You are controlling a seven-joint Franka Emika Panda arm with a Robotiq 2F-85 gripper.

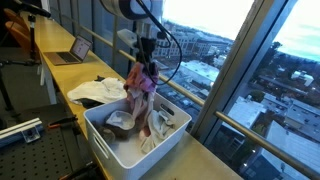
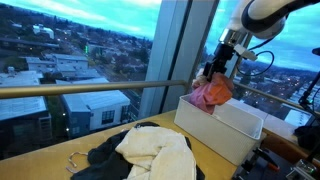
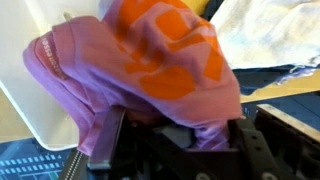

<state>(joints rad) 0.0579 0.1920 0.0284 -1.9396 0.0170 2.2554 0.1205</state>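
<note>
My gripper is clamped on a soft pink cloth garment with an orange print. The garment hangs bunched straight below my hand, a little above the middle of the frame in an exterior view. Its lower folds trail down into a white rectangular plastic bin that fills the lower centre of that frame. The bin already has crumpled pale laundry lying in it, and I cannot tell whether my garment's hem touches that laundry. In the wrist view the garment fills most of the frame, pink at the left with the orange print across the upper middle. It gathers down into a pinch between my dark fingers at the bottom edge, so the hand is closed on cloth, not on air. In an exterior view my gripper sits in the upper right, with the garment drooping from it at the far end of the bin. The bin stands on a long wooden counter that runs beside the tall window glass. Just beside the bin, towards the left of the frame, lies a white rumpled cloth. Farther along the counter, in the upper left, stands an open grey laptop, well apart from my hand. In an exterior view a heap of cream and dark clothes spreads over the counter at the lower centre, near the bin.
</note>
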